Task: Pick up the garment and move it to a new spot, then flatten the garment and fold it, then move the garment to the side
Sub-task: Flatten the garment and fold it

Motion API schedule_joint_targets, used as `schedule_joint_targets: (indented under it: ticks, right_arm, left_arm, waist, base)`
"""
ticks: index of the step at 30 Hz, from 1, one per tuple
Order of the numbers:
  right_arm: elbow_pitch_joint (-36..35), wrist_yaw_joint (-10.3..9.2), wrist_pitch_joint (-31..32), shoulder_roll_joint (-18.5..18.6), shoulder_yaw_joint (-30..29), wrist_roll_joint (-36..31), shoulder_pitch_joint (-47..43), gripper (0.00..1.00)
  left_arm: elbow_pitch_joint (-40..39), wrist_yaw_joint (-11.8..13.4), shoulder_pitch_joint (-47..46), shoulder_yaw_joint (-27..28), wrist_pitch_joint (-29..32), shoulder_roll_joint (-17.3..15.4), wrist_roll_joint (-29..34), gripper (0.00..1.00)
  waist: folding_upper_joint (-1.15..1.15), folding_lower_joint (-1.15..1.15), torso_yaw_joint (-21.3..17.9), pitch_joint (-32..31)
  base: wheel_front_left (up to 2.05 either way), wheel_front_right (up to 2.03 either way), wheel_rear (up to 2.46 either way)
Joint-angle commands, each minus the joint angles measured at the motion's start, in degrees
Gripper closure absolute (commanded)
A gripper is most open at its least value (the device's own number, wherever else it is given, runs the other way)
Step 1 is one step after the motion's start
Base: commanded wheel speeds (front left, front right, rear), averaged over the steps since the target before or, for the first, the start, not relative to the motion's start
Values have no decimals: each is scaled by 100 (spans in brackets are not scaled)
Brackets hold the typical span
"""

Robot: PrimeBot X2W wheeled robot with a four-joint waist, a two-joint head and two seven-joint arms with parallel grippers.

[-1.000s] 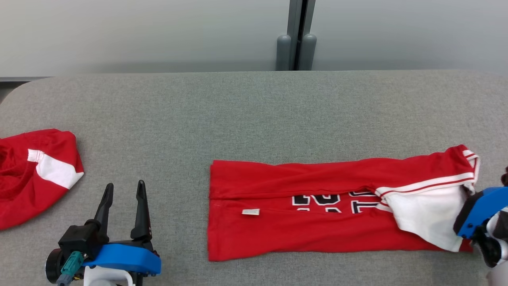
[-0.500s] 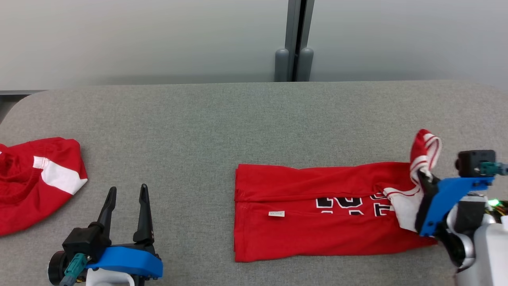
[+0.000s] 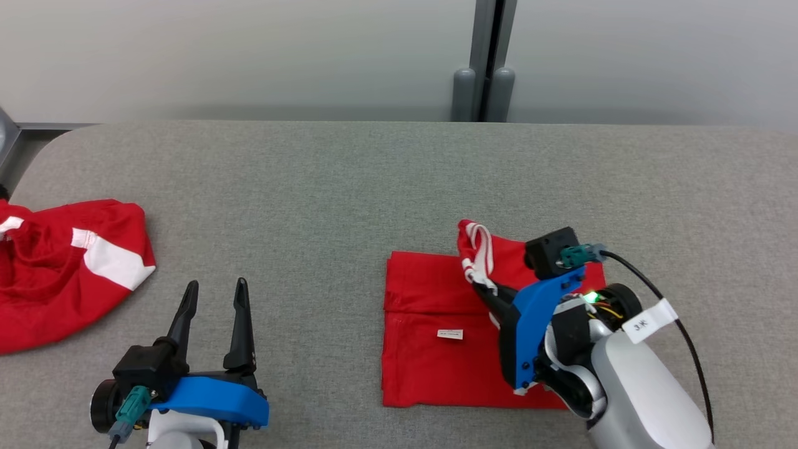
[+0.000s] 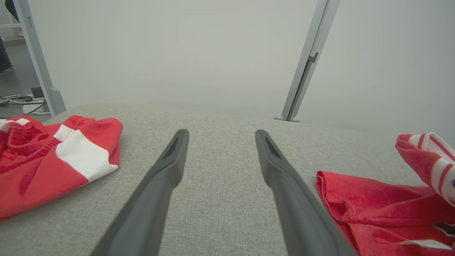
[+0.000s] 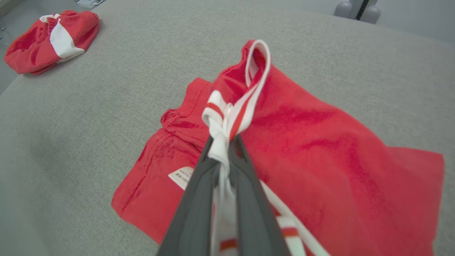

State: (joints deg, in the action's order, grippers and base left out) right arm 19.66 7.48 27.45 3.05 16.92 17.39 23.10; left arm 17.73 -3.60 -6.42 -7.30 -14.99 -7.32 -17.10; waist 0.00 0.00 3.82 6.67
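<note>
Grey table (image 3: 312,187), right hand (image 5: 224,144) clamped on striped trim (image 5: 233,115) of garment (image 3: 424,368) (left hand (image 3: 216,284) spread, empty)

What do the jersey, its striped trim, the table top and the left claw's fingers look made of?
The jersey looks like thin knit, likely polyester: matte, soft creases. Its trim: thicker ribbed knit, seemingly. The table top: grey woven fabric cover, flecked weave. The left claw fingers: dark matte plastic or rubber; can't tell which.

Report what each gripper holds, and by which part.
The right gripper is shut on the red jersey, pinching its white-and-red striped trim. The left gripper is open, holding nothing.
</note>
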Motion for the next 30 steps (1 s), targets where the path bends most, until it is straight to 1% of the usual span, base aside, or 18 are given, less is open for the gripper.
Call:
schedule_joint_targets:
  ticks: [1,6,12,17,18,19,20,23,24,28,29,30]
  right_arm:
    - [108,3,-74,-17,119,110,157,100]
    - [795,3,-264,-8,681,537,592,100]
    - [1454,3,-568,-11,1042,892,970,100]
    - [1896,3,-849,-11,1342,1234,1234,100]
    - [1988,3,-898,-12,1396,1289,1278,71]
    - [2073,3,-956,-10,1455,1349,1327,31]
    - [2143,3,-1015,-10,1503,1431,1367,0]
    - [2235,3,-1234,-10,1661,1768,1439,0]
    - [2182,3,-1333,-11,1703,1980,1457,0]
    - [1718,3,-1866,-10,1793,3082,1548,0]
    - [1625,3,-2039,-6,1781,3295,1588,0]
    - [1568,3,-2237,-4,1760,3347,1642,0]
  left_arm:
    - [22,-39,-97,-18,-26,7,11,0]
    - [105,-92,-171,-63,-26,63,47,0]
    - [142,-120,-216,-87,-26,113,82,0]
    - [165,-129,-228,-70,-26,139,113,0]
    - [173,-129,-229,-66,-26,145,109,0]
    - [181,-134,-233,-60,-26,149,105,0]
    - [188,-140,-239,-56,-26,154,107,0]
    - [210,-147,-234,-31,-26,162,106,0]
    - [217,-152,-221,-19,-26,163,108,0]
    - [224,-167,-123,23,-26,162,113,0]
    - [220,-161,-102,42,-26,160,113,0]
    - [215,-154,-84,49,-26,158,121,0]
  waist:
    - [0,0,70,34]
    - [0,0,231,65]
    - [0,0,339,96]
    - [0,0,349,128]
    - [0,0,348,131]
    - [0,0,347,132]
    - [0,0,345,129]
    - [0,0,328,111]
    - [0,0,320,101]
    - [0,0,261,17]
    - [0,0,233,-9]
    - [0,0,209,-37]
  base:
    - [0,0,0]
    - [0,0,0]
    - [0,0,0]
    - [0,0,0]
    - [0,0,0]
    - [0,0,0]
    - [0,0,0]
    - [0,0,0]
    - [0,0,0]
    - [0,0,0]
    - [0,0,0]
    - [0,0,0]
